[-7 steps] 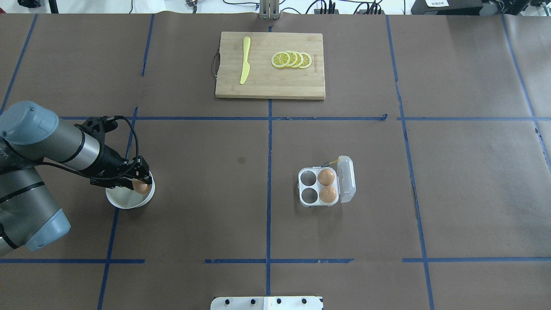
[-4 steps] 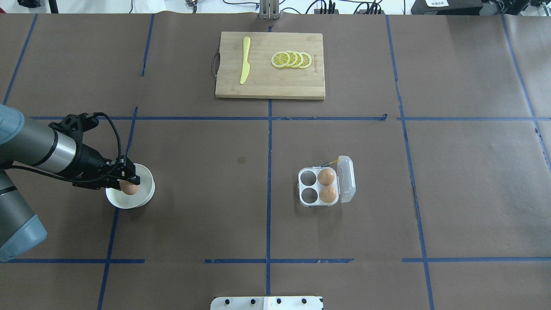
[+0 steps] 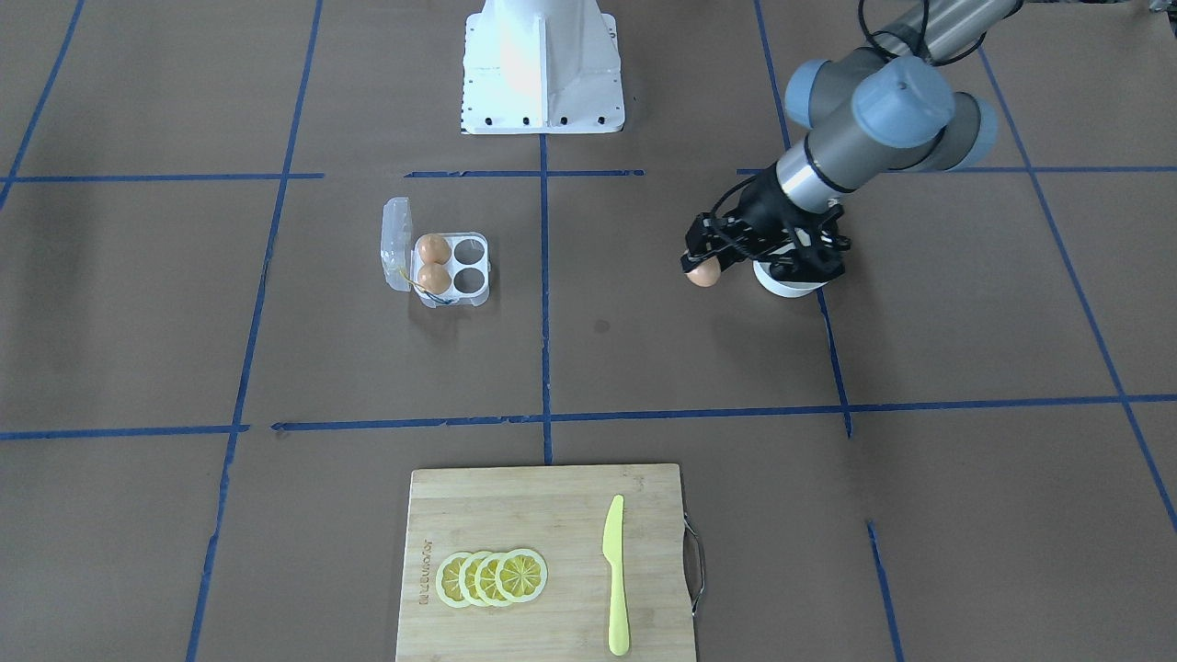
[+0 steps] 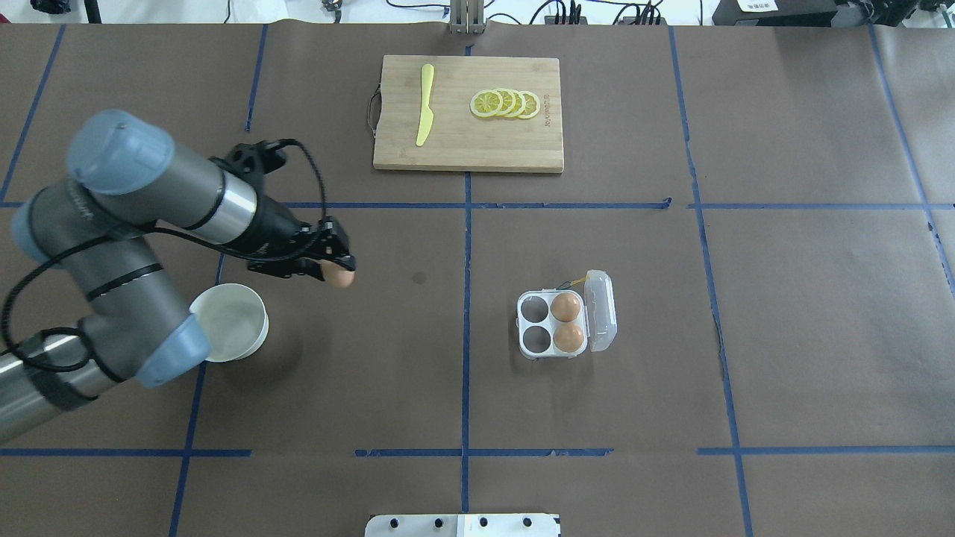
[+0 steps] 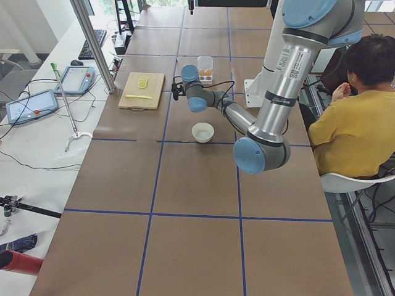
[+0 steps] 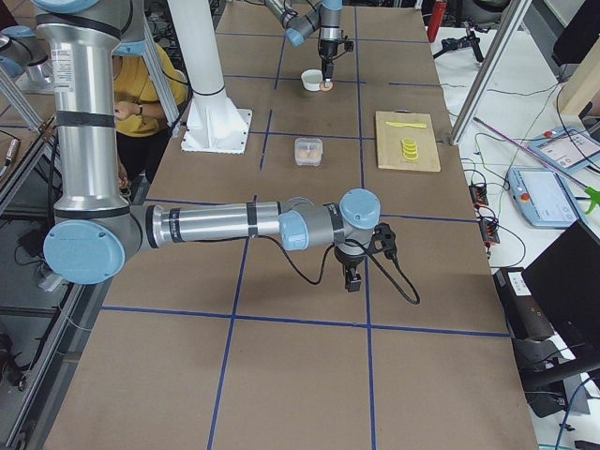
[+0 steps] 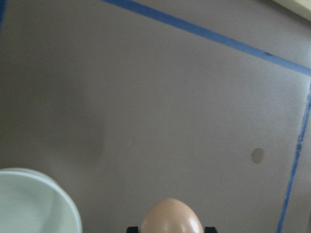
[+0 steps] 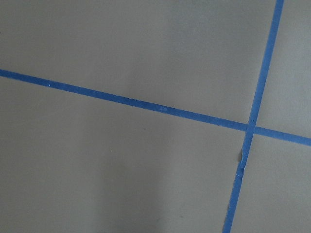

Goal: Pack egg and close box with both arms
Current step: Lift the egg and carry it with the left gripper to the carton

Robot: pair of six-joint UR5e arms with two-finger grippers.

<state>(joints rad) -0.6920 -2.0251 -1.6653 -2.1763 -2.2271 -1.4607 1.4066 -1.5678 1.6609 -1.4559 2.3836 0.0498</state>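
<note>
My left gripper is shut on an orange-brown egg and holds it above the table, to the right of and beyond the white bowl. The egg also shows in the front view and the left wrist view. The clear box stands right of centre, its lid open to the right. Two eggs fill its right cups; the left cups are empty. My right gripper shows only in the exterior right view and at the top edge of the left view, low over bare table; I cannot tell whether it is open.
The white bowl is empty and partly under my left arm's elbow. A wooden cutting board at the far middle carries a yellow knife and lemon slices. Blue tape lines cross the brown paper. A person sits behind the robot base.
My left gripper has lifted the egg out of the bowl and carried it right and away from the robot, toward the table's middle. The box has not moved.
</note>
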